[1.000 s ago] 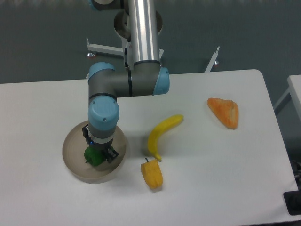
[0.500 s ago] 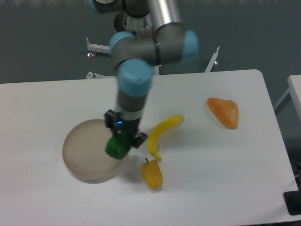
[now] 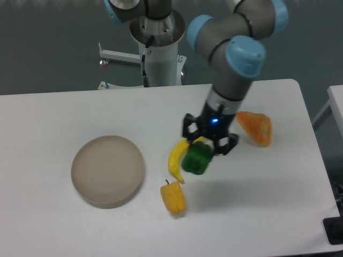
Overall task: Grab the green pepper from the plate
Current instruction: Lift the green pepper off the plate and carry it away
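Green pepper (image 3: pixel 196 159) hangs pinched in the pincer (image 3: pixel 206 150) above the white desk (image 3: pixel 257 203), well right of the plate (image 3: pixel 107 171).

The arm reaches forward and right from its base, wrist pointing downward, with the gripper (image 3: pixel 199 158) raised above the table, fingers clamped on the green pepper (image 3: pixel 196 160).

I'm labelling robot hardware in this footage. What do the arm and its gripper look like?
The arm is built of silvery-grey metal tubes with rounded joints capped in light blue. The gripper at its end is small and black, with short black jaws and a blue indicator light glowing on its body.
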Action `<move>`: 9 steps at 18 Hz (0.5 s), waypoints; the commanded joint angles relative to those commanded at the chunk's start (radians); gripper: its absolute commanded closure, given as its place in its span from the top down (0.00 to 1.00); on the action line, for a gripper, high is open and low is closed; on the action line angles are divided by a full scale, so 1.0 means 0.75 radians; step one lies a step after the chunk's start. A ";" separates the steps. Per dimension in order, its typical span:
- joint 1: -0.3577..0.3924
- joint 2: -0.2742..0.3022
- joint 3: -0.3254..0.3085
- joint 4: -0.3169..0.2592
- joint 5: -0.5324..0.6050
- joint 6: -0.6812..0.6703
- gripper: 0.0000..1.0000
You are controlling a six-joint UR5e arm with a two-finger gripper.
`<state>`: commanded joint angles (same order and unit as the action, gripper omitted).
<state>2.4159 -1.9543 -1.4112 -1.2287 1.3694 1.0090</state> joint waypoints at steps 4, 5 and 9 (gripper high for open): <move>0.027 -0.025 0.012 -0.072 0.241 0.270 0.00; 0.029 -0.025 0.018 -0.076 0.260 0.345 0.00; 0.029 -0.069 0.055 -0.078 0.303 0.512 0.00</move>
<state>2.4375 -2.0063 -1.3699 -1.2870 1.5967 1.3928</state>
